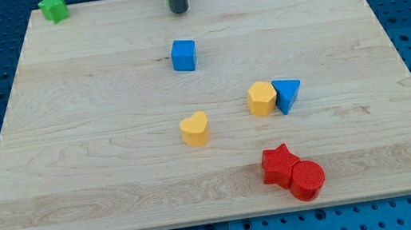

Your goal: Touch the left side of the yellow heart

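1. At the view's far left and top, a green star block point(53, 7) sits in the corner of the wooden counter point(100, 170), well apart from all the rest.
2. Next comes my tip point(179, 11), at the view's top centre. It is the end effector here: a plain dark rod with no jaws, so there is nothing to open or close and it holds nothing. It stands right at a green block, which it mostly hides; the blue cube point(183, 55) is just below it in the view.
3. The yellow heart point(194, 128) lies near the middle of the counter, below the blue cube and free on all sides.
4. I judge the heart to be small, light and stiff, so it will probably slide easily on the smooth wood. No grasp is possible; contact must be at its left wall, gently, or it will move away.
5. Its two lobes seem to point up and slightly left in the view, and the point down and slightly right; the long axis follows this line.
6. To the right are a yellow hexagon block point(262, 97) touching a blue triangle block point(288, 94).
7. Lower right, a red star block point(279, 164) touches a red cylinder point(307, 180).
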Robot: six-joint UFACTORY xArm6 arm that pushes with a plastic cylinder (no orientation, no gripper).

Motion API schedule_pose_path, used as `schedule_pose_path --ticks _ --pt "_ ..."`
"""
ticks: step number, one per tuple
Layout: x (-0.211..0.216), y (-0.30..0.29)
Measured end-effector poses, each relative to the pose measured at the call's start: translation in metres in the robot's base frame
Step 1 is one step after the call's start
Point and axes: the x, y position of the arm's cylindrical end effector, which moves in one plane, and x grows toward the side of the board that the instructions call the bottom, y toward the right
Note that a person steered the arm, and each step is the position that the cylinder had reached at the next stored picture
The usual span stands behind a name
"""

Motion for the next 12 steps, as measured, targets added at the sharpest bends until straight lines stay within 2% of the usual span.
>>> schedule_pose_path --ticks 1,2,3,5,7,9,12 --pt "0.002 0.001" --pt "0.051 0.023" --pt "0.064 0.031" --pt "0.062 0.024" --pt "0.102 -0.073" --pt "0.216 -0.074" --pt "0.328 -0.018"
